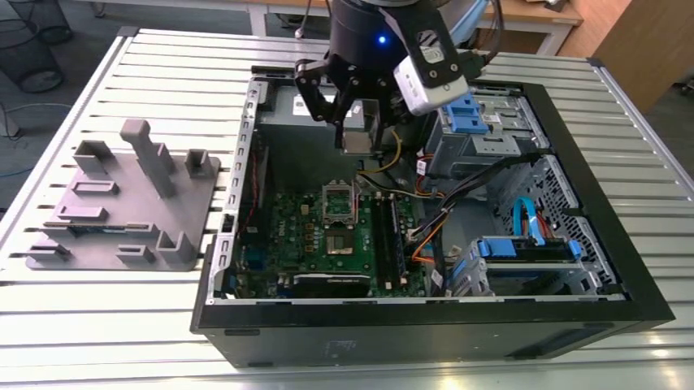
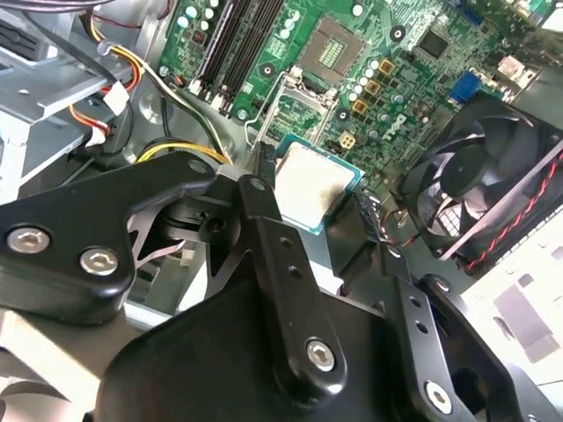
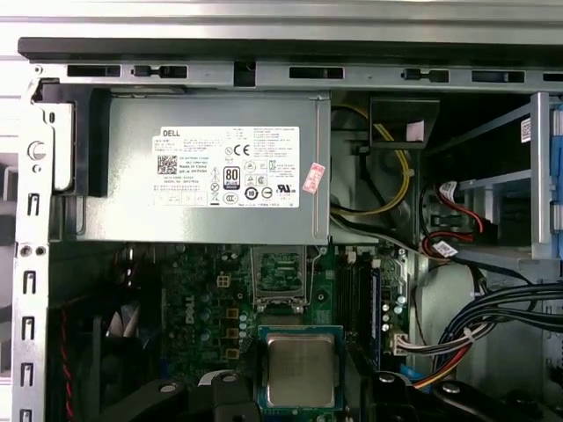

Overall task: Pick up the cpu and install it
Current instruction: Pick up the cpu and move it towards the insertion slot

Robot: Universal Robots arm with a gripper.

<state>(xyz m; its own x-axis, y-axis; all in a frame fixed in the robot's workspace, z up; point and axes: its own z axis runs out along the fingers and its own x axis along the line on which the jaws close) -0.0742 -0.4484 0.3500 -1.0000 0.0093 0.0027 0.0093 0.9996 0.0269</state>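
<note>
One cpu [image 2: 312, 180], clamped in the hand [image 2: 315, 188]. The fingers [image 2: 264, 163] pinch it by opposite edges, prob. so nothing touches the contact side, and the pale metal top faces both wrist cams (also [image 3: 301, 369]).

In the exterior view the hand [image 1: 358, 134] hangs inside the outline of the open pc case [image 1: 434, 325], near the power supply [image 3: 202, 167] end and well clear of the motherboard [image 1: 314, 244], so the chip isn't seated yet. It's held off the board, not touching anything but the fingers.

The socket [image 2: 339, 40] sits on the board w/ its metal frame swung back and the pin field bare. It looks ready for the chip; no cpu in it. The hand is near it but not over it; the approx. line-up is hard to judge from these angles.

The grey fixture [image 1: 119, 203] sits on the table [image 1: 109, 325] at the exterior view's left, close beside the case.
</note>
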